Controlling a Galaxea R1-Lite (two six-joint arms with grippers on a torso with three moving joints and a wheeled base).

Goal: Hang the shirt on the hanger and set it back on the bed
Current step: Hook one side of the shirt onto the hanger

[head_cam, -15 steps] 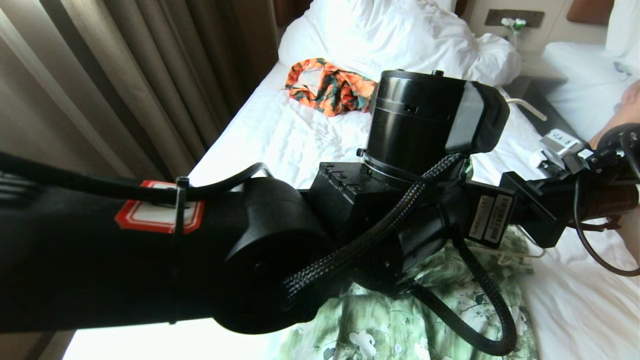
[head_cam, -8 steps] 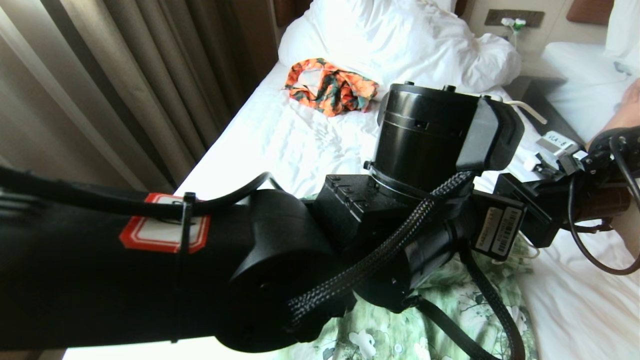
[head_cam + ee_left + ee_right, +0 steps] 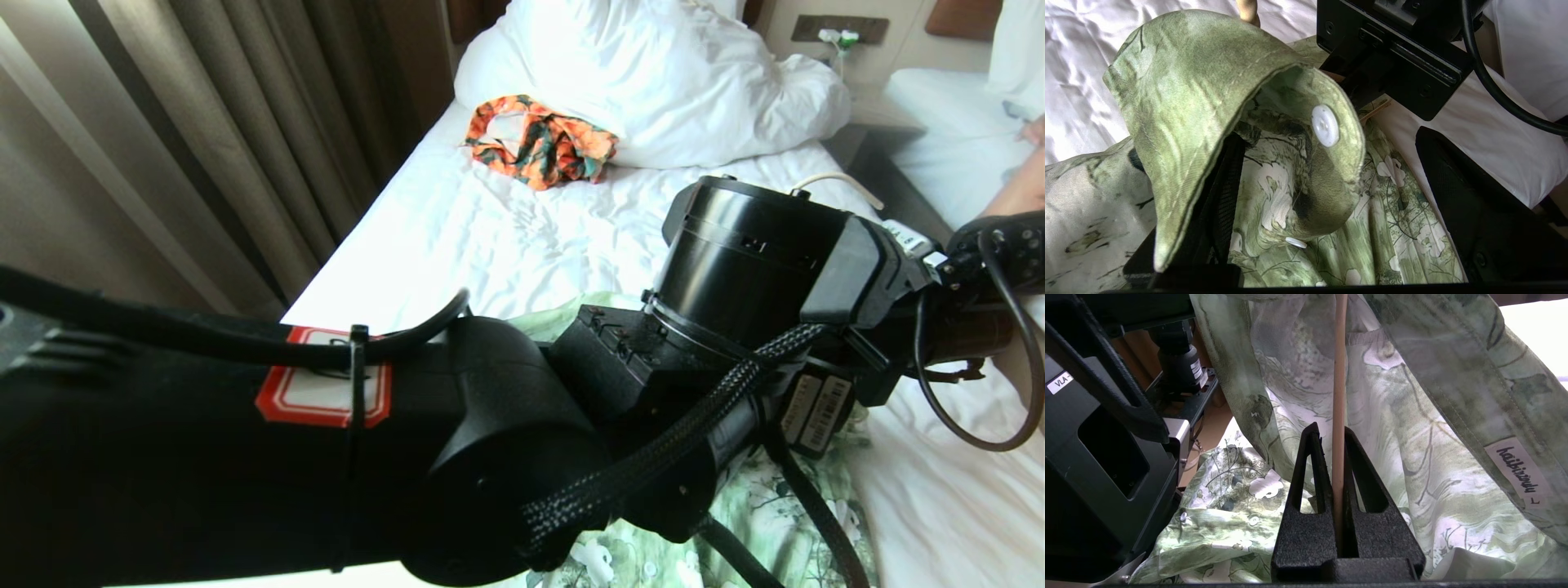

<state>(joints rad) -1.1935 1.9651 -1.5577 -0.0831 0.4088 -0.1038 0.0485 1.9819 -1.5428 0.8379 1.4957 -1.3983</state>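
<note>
The green floral shirt [image 3: 759,523] lies on the bed [image 3: 506,237] under both arms. Its collar [image 3: 1208,81] stands lifted and drapes over one finger [image 3: 1224,196] of my left gripper [image 3: 1331,139], which is open, its jaws wide apart with cloth between them. Close beside it, my right gripper [image 3: 1333,430] is shut on the cream rod of the hanger [image 3: 1339,367], which runs up inside the shirt [image 3: 1412,437]. A cream hanger tip [image 3: 1248,10] pokes out past the collar. The hanger's hook [image 3: 841,181] shows behind the left wrist in the head view, where both grippers' fingers are hidden.
An orange patterned garment [image 3: 539,139] lies near the white pillows and duvet [image 3: 653,73]. Brown curtains [image 3: 204,122] line the bed's left side. A second bed [image 3: 955,122] and a person's arm [image 3: 1016,192] are at the right edge.
My left arm's wrist has moved right and lower in the head view, closer to the right arm. The hanger hook has come down with it. The person's arm has drawn back a little.
</note>
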